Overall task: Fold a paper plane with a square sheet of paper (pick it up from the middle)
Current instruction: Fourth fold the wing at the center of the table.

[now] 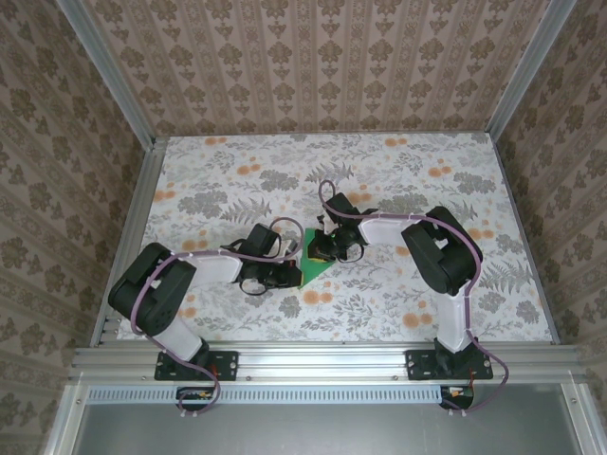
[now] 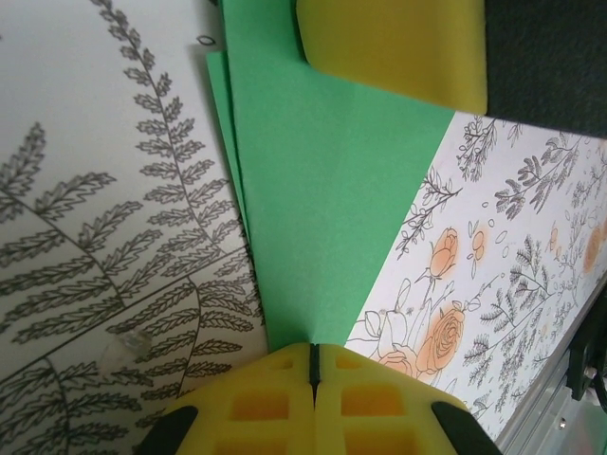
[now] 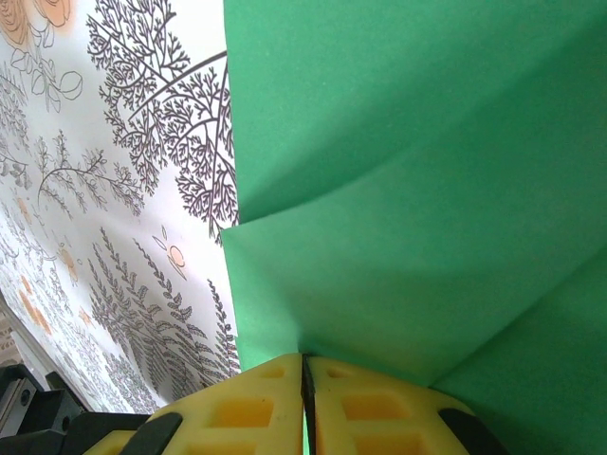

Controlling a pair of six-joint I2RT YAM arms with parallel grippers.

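Paper plane (image 2: 332,190) is sitting pinched at two spots. I am starting with my left gripper (image 2: 311,358). In its wrist view the two yellow fingers (image 2: 275,374) are pressing together with only a thin dark seam between them. The narrow end of the green paper is running straight into that seam, so I am reading this gripper as clamped on the paper. At the far end of that view a yellow pad (image 2: 394,47) of the other gripper is covering the paper's far edge.

My right gripper (image 3: 303,365) is likewise showing its fingers (image 3: 275,379) pressed together, with a green edge slipping in between them, so it is gripping the paper too. Beyond those fingers I am seeing folded flaps overlapping, with creases slanting across the green.

From the overhead camera the paper is lying as a small pointed wedge near the middle of the flowered surface (image 1: 237,171), somewhat toward the near edge. The left gripper is meeting it from the left and the right gripper from above and to the right, both arms bending inward.
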